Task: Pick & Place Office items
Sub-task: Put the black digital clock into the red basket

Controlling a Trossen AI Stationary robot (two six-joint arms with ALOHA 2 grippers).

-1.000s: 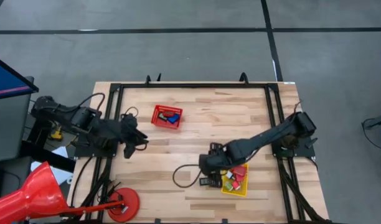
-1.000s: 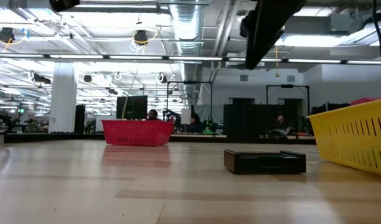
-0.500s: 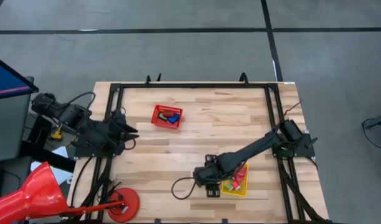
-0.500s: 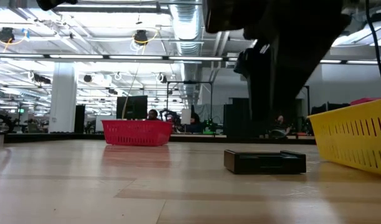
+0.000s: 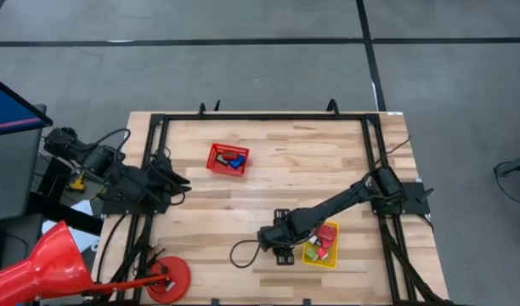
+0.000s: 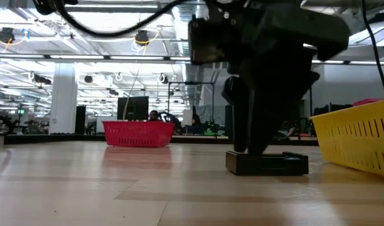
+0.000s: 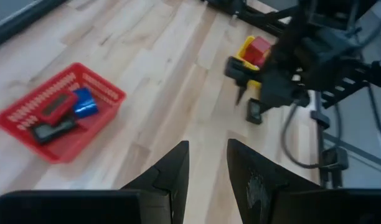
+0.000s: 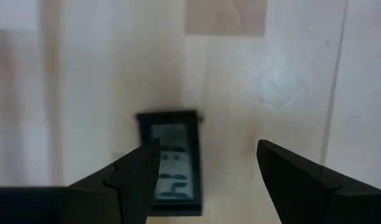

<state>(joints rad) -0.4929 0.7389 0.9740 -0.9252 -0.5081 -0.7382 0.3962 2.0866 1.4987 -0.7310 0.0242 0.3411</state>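
A flat dark rectangle with a pale face [image 8: 172, 158] lies flat on the wood just left of the yellow bin [image 5: 321, 246], which holds red, pink and green blocks. My right gripper [image 8: 206, 165] is open and low over it, pointing down. One finger overlaps the piece's edge, the other stands well clear. In the low view the gripper [image 6: 255, 141] reaches down to the piece [image 6: 267, 163]. The red mesh basket [image 5: 228, 159] holds a blue piece and dark pieces. My left gripper [image 7: 208, 162] is mostly shut by the table's left edge. My right gripper comes from above with its fingers on either side of the dark rectangle. One finger [image 8: 137, 171] covers the piece's long edge [image 8: 154, 155]. I cannot tell whether it touches. The piece lies flat on the table.
A black cable [image 5: 243, 248] loops on the table left of the right gripper. The black frame rails [image 5: 158, 161] run along the table's left, far and right sides. A red cone and disc [image 5: 166, 279] stand off the near left corner. Bare wood lies between the two containers.
My right gripper has moved toward the table's near edge and a little left, and has come down from above the low view onto the dark rectangle. My left arm has drawn back toward the table's left edge. The rectangle has stayed in place.
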